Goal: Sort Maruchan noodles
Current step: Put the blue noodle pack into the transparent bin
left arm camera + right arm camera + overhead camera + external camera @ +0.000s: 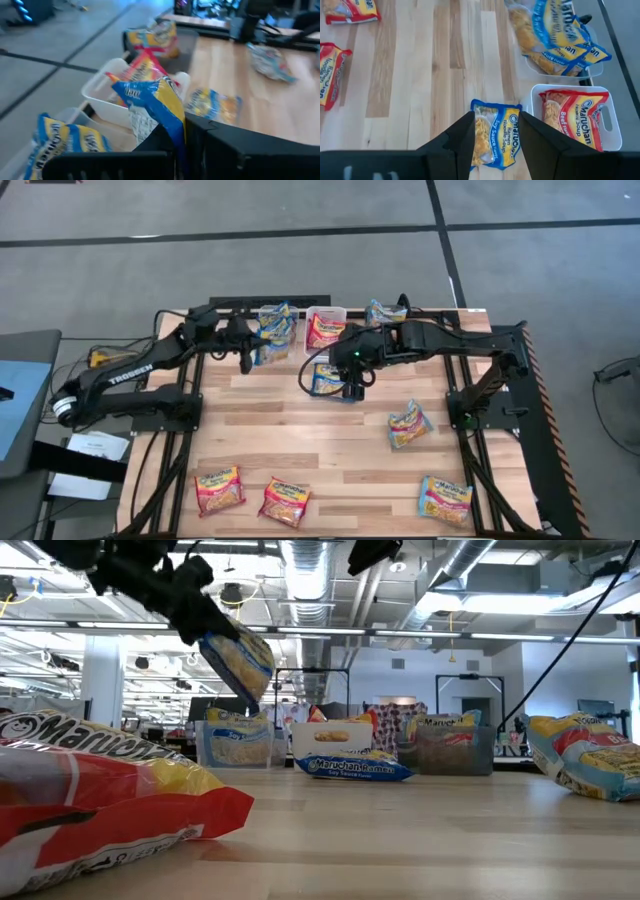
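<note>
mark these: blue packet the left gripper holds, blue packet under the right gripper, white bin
blue packet in left gripper [240,665]: low view, packet's yellow face.
blue packet under right gripper [496,134]: right wrist view, printed front.
white bin [616,120]: right wrist view, rim.

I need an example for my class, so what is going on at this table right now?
Two robot arms are sorting ramen packets into bins. The left end effector is shut on a blue packet, holding it in the air above the clear bin of blue ones. The right end effector stands open over another blue packet lying on the table. Red packets wait near the front edge.
</note>
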`<state>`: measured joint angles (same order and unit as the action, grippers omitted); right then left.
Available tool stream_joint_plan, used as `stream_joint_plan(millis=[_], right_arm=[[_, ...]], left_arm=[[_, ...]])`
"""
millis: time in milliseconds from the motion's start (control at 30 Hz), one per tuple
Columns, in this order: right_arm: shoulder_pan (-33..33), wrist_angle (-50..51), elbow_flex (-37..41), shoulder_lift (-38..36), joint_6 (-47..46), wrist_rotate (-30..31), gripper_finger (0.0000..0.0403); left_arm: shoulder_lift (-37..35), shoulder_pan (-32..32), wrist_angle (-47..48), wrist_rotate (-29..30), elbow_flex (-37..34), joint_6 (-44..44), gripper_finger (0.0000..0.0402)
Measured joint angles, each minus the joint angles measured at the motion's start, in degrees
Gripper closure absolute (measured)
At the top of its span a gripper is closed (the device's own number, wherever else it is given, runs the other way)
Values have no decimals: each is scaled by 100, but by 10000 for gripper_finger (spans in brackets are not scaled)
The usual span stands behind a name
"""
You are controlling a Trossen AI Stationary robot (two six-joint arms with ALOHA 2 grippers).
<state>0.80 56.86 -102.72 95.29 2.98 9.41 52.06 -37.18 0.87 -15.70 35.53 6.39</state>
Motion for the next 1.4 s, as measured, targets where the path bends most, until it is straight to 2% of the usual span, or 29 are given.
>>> stream_joint_plan(millis=[133, 233, 433, 733, 967, 1100, 1267, 1400], right_arm=[[0, 17, 0, 0, -11, -2, 230], [0, 38, 2, 0, -15, -2, 230], [0, 157, 1, 0, -15, -7, 230], [-5, 166, 2, 0, -151, -16, 230], [-7, 166, 2, 0, -166, -48, 230], [-4, 166, 2, 0, -166, -48, 230], [-7, 165, 2, 0, -166, -48, 230], [-7, 164, 2, 0, -183, -48, 230]], left_arm=[[328, -226, -885, 27, -240, 146, 401], [605, -333, -1251, 114, -240, 364, 401], [1313, -410, -1822, -70, -243, 506, 401], [2049, -445, -1961, 407, -243, 851, 401], [2076, -461, -2229, 744, -243, 1143, 401], [2074, -467, -2010, 812, -243, 1410, 401], [2072, -467, -1646, 1001, -243, 2205, 401], [2072, -462, -1621, 1004, -243, 2308, 401]])
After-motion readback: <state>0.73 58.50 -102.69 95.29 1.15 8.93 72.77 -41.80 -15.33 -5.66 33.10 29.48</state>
